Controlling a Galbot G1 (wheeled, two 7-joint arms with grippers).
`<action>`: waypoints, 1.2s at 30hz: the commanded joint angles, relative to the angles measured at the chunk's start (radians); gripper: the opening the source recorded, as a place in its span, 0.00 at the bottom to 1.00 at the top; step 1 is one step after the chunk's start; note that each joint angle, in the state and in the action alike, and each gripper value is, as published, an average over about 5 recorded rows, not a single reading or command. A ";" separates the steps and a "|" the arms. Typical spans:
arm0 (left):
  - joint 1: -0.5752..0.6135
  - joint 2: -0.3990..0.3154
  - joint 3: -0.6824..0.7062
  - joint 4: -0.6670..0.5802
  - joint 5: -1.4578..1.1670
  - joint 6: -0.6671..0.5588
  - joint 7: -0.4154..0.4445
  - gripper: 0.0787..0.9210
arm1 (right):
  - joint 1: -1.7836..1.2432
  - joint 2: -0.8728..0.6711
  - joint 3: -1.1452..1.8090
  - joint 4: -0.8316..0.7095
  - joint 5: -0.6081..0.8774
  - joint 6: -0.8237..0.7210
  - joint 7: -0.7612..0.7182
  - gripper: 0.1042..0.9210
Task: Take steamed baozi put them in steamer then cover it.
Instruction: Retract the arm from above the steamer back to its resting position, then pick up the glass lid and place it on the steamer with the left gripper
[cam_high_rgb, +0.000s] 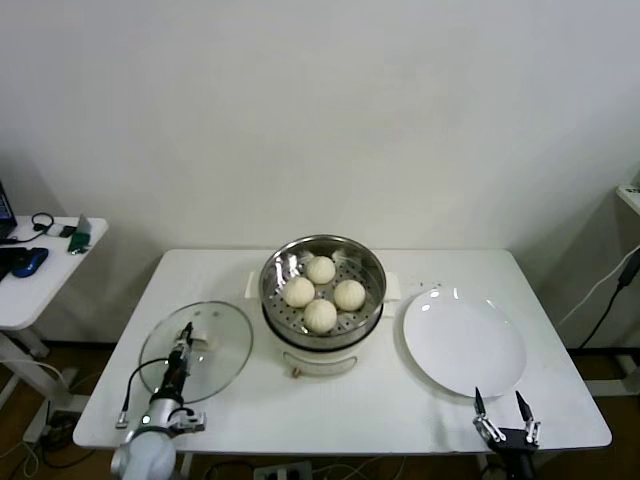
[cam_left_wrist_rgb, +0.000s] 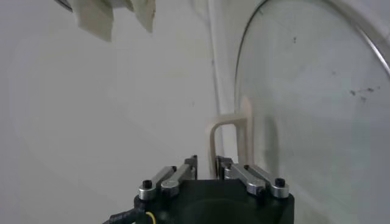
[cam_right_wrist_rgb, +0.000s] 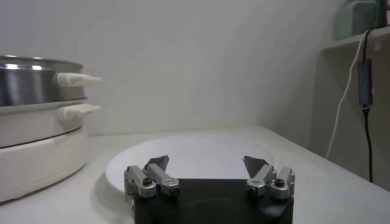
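Jaws apart right, four steamed baozi (cam_high_rgb: 320, 291) in steamer (cam_high_rgb: 370, 300)

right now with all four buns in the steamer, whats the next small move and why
Probably ease the left gripper forward onto the cover's handle and close on it. All four steamed baozi sit in the steamer, while the cover lies flat on the table beside it. The right gripper waits open at the table's near edge by the plate.

Head: I look forward and down on the whole tabletop (cam_high_rgb: 400, 400).
Left wrist: close over the cover (cam_left_wrist_rgb: 317, 109) at the right of its view.
Right wrist: low, facing the plate (cam_right_wrist_rgb: 201, 152), steamer (cam_right_wrist_rgb: 30, 85); both shared with head.
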 joint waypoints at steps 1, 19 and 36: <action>-0.008 0.005 0.000 0.012 0.000 -0.010 -0.008 0.21 | -0.001 0.002 0.000 -0.003 -0.004 0.003 0.001 0.88; 0.133 0.206 0.003 -0.518 -0.413 0.299 0.297 0.07 | 0.003 -0.003 0.028 0.035 -0.059 -0.072 0.030 0.88; 0.011 0.240 0.346 -0.801 -0.351 0.733 0.422 0.07 | 0.018 -0.006 0.025 0.102 -0.149 -0.146 0.024 0.88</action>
